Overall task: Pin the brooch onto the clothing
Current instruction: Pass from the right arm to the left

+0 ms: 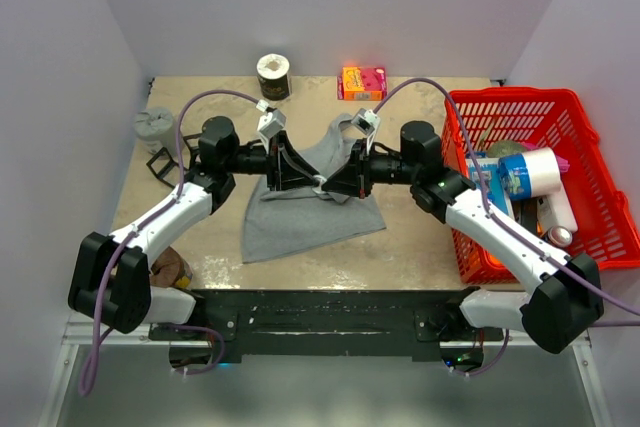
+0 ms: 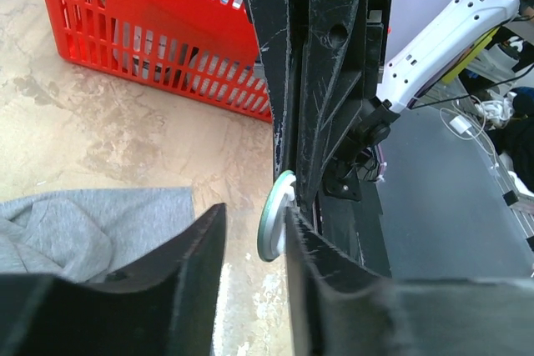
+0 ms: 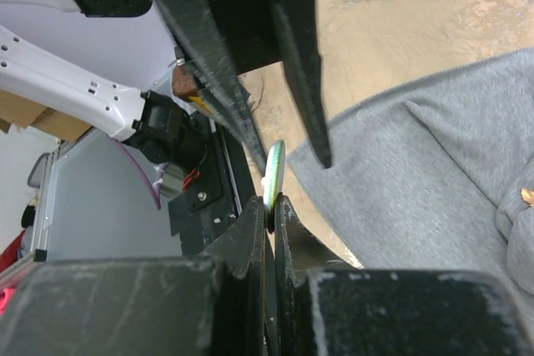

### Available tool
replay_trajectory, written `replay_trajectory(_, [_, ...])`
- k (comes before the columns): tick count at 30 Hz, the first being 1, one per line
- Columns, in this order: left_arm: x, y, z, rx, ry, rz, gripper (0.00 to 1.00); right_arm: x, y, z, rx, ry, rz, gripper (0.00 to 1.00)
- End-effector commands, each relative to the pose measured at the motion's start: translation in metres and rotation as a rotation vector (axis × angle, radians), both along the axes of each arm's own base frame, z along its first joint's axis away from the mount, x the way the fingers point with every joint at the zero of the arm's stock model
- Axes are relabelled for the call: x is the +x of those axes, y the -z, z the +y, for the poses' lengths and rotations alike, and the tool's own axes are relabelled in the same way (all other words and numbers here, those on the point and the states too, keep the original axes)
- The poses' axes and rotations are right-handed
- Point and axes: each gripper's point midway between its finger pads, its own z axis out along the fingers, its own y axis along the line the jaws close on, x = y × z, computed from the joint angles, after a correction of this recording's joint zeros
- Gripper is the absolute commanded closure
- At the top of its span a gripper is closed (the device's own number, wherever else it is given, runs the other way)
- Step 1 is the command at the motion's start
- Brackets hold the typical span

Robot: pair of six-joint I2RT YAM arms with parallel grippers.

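Now the right pincer (image 3: 271,206) is squeezed shut on the bottom edge of the brooch (image 3: 275,160). The brooch is a thin round disc with a green rim, and it sticks out just past the pincer's tips. The left pincer (image 2: 256,213) is open, with the brooch in the gap. Whether it touches the brooch cannot be told. The clothing (image 3: 417,164) lies partly rumpled below both pincers. The brooch looks small, light, hard and likely slippery, so it is best held by its rim. The clothing is soft and floppy and would bunch up if pushed.

Beige table (image 1: 205,242); grey clothing (image 1: 300,222), red basket (image 1: 515,96), box (image 1: 362,82).
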Motion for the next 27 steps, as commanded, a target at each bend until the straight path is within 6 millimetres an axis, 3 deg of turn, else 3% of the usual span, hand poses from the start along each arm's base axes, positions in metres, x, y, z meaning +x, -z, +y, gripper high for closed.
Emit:
replay_trajectory(1, [0.002,-0.017,0.001,-0.02,0.018,-0.069,0.74,0.0,-0.02,0.001,0.02,-0.035,-0.072,1.0])
replay_trajectory(8, [0.002,-0.016,0.001,-0.02,0.025,-0.064,0.86,0.002,-0.017,-0.003,0.003,-0.018,-0.068,1.0])
replay_trajectory(13, [0.0,-0.018,0.0,-0.028,0.039,-0.075,1.0,0.002,-0.019,-0.004,0.011,-0.023,-0.07,1.0])
replay_trajectory(18, [-0.006,-0.022,0.001,-0.069,0.043,-0.06,1.0,0.004,-0.017,-0.003,0.014,-0.006,-0.047,1.0])
replay_trajectory(23, [0.003,-0.023,0.0,-0.104,-0.036,-0.045,1.0,0.008,-0.018,-0.004,0.059,0.034,-0.053,0.82])
replay_trajectory(27, [0.011,-0.022,0.0,-0.113,-0.087,-0.032,1.0,0.005,-0.017,-0.005,0.076,0.046,-0.047,0.76])
